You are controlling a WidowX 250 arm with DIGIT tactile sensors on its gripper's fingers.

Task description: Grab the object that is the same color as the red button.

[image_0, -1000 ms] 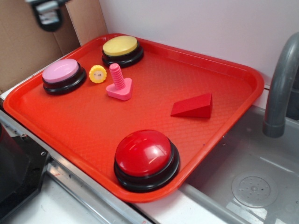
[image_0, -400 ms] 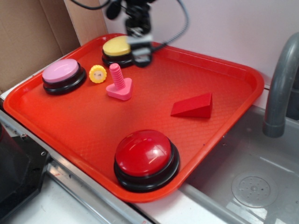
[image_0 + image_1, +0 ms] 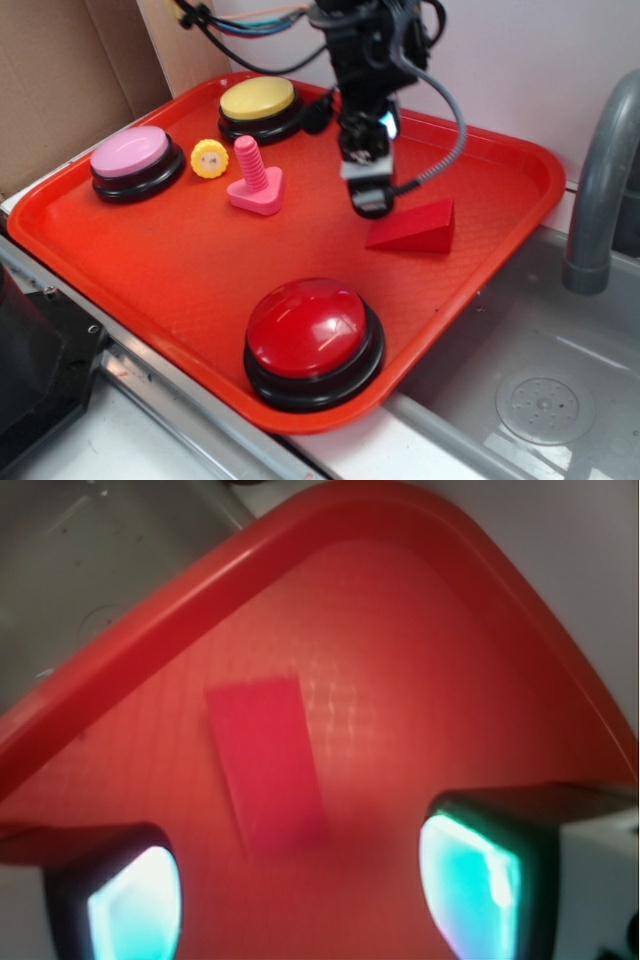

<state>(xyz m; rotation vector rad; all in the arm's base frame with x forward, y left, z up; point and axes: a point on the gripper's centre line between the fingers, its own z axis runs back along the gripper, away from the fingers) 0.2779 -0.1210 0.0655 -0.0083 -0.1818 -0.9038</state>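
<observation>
Your gripper (image 3: 368, 205) hangs just left of the red wedge (image 3: 414, 228), fingers (image 3: 135, 905) apart, empty. Wedge lies on the tray (image 3: 520, 190), right side, beyond the red button (image 3: 310, 335).

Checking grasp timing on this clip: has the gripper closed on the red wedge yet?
No. In the wrist view the red wedge lies flat on the tray, ahead of the gripper, whose fingertips stand wide apart.

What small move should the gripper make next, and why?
Probably a short descent with the jaws open: the gripper hangs above the red wedge, which the wrist view shows between its fingers, not yet enclosed.
</observation>
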